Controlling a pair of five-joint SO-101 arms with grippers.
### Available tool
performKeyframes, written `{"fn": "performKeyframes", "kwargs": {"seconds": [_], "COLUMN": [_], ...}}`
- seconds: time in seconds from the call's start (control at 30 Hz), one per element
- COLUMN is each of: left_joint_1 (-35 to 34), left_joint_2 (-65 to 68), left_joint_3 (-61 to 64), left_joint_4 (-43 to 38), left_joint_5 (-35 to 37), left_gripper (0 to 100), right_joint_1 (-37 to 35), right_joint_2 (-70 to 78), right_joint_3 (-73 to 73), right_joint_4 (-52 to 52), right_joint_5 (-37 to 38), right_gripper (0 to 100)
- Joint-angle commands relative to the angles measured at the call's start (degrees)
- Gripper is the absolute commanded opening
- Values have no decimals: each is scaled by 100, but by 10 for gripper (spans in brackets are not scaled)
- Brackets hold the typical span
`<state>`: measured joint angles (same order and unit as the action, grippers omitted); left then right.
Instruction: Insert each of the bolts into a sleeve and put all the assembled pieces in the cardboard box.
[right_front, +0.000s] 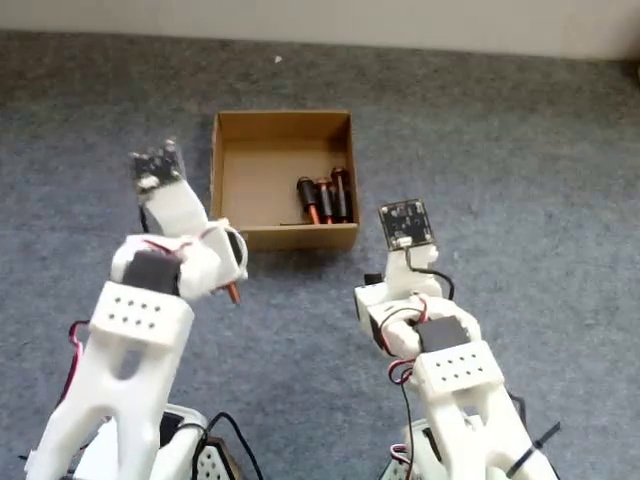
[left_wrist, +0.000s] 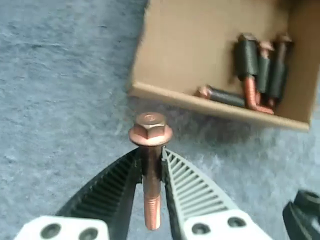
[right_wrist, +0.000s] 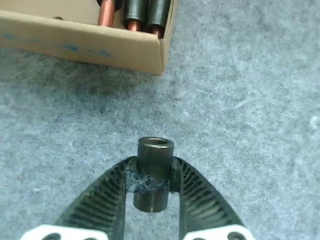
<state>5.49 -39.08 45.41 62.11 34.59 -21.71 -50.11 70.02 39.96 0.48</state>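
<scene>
**Two arms at a grey carpeted table, each carrying one part.** Nearest the left wrist camera, the left gripper pinches the shank of a copper-coloured bolt. Its ribbed fingers press on either side just under the flanged hex head, and the threaded end points back toward the wrist. The right gripper clamps a dark cylindrical sleeve between its fingers, with the open bore facing away from the wrist. Both parts are held above the table. In the high view the bolt and sleeve are well apart, the bolt close to the box's near left corner. Beyond the grippers the open cardboard box sits on the table. Inside it, assembled pieces lie together in the near corner on the right arm's side.
</scene>
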Motion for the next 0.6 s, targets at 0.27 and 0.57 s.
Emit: {"fn": "performKeyframes", "kwargs": {"seconds": [0.27, 0.57], "left_joint_1": [848, 1191], "left_joint_2": [-2993, -4813], "left_joint_3": [2158, 3125], "left_joint_4": [-1925, -2277], "left_joint_5": [-633, -730], "left_gripper": [5, 5], "right_joint_1": [48, -470], "right_joint_2": [-2281, -3055], "right_joint_3": [787, 1262], "right_joint_4": [110, 110], "right_joint_5": [-44, -44], "right_gripper": [5, 5]}}
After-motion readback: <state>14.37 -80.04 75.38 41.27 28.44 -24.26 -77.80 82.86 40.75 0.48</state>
